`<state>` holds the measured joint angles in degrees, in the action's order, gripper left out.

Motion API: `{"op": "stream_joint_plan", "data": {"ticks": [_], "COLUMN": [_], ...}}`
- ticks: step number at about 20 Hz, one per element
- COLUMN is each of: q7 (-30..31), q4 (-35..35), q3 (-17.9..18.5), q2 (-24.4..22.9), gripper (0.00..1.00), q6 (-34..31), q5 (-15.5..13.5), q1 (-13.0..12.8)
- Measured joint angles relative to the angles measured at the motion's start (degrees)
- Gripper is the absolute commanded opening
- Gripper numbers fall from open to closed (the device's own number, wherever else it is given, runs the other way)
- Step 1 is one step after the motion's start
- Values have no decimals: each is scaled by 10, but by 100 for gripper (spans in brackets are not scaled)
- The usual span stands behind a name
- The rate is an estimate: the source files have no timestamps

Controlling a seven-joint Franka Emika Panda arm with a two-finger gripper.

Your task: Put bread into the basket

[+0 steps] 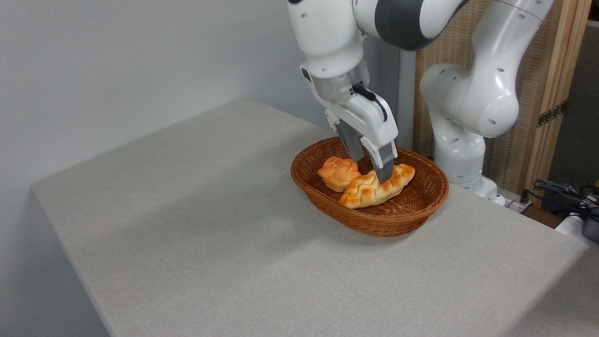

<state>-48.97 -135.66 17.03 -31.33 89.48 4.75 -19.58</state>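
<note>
While lying in basket [416,206], bread [369,189], claw [372,168] straddling it

The bench [187,224] lies bare to the left and front of the basket [398,220]. Inside the basket, the loaf [362,192] and a round bun [338,172] fill the middle, touching each other. The claw [369,169] hangs over them with its 2 fingers spread, blocking the way from above.
</note>
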Motion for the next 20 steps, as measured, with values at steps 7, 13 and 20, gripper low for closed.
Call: {"op": "stream_joint_plan", "data": {"ticks": [7, 13, 20], "q7": [42, 43, 44], "q4": [213, 393, 450], "q3": [10, 33, -46], "q2": [92, 224, 296], "gripper": [100, 100, 100], "q6": [1, 1, 0], "q5": [-54, -98, -99], "q1": [0, 1, 67]}}
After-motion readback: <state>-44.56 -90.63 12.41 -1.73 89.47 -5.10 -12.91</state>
